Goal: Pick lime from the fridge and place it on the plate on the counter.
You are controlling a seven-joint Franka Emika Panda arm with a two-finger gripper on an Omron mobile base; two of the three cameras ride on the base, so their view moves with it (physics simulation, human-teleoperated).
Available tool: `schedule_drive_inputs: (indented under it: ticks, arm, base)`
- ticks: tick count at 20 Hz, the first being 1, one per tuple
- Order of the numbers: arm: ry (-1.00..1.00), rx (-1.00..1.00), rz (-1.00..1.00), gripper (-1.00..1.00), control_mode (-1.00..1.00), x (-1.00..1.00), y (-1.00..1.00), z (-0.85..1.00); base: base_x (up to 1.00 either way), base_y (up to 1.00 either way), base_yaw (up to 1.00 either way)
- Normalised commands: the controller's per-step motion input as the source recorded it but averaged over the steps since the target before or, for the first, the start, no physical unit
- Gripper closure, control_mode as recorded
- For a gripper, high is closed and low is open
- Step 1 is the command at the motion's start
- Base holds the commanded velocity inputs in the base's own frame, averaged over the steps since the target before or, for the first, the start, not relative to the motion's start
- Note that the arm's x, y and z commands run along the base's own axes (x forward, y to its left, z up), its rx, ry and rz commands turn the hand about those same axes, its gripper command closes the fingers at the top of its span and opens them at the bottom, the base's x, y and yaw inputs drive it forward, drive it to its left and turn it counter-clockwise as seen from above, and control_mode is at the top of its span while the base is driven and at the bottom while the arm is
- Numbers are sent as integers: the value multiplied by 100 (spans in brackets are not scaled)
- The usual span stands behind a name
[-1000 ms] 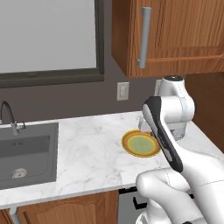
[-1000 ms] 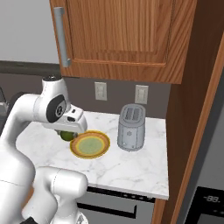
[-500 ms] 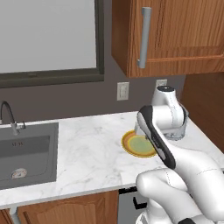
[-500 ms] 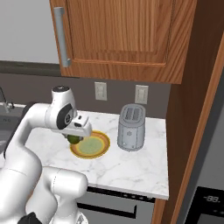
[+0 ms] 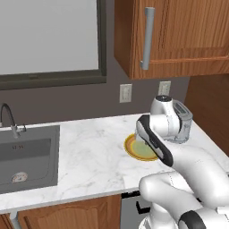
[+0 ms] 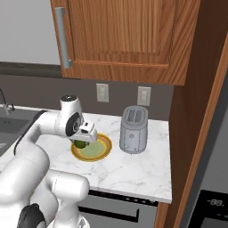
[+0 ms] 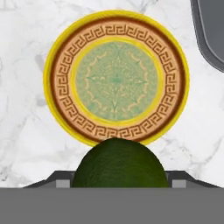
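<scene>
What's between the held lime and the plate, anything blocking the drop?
Nothing visible. The lime sits in the gripper above the plate, whose face is bare. The toaster stands off to one side on the counter.

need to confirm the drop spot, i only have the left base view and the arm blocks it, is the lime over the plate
Observer: In the right base view the lime hangs in the gripper above the plate's near-left rim.
Operator: is it touching the plate
Observer: I can't tell for sure; in the hand view the lime covers the plate's near rim and the whole green centre is bare.
Operator: anything close by
Observer: A grey toaster stands on the counter right of the plate, apart from it.
</scene>
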Motion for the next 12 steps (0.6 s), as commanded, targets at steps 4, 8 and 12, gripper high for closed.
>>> schedule_drive_inputs:
  ticks: [4,8,12]
  arm:
    - [0,0,0,100,-100,41,-3,-32]
    - [0,0,0,100,-100,35,-2,-32]
    - [0,0,0,100,-100,28,0,-28]
  base:
    - [0,0,0]
    - [0,0,0]
    - [0,0,0]
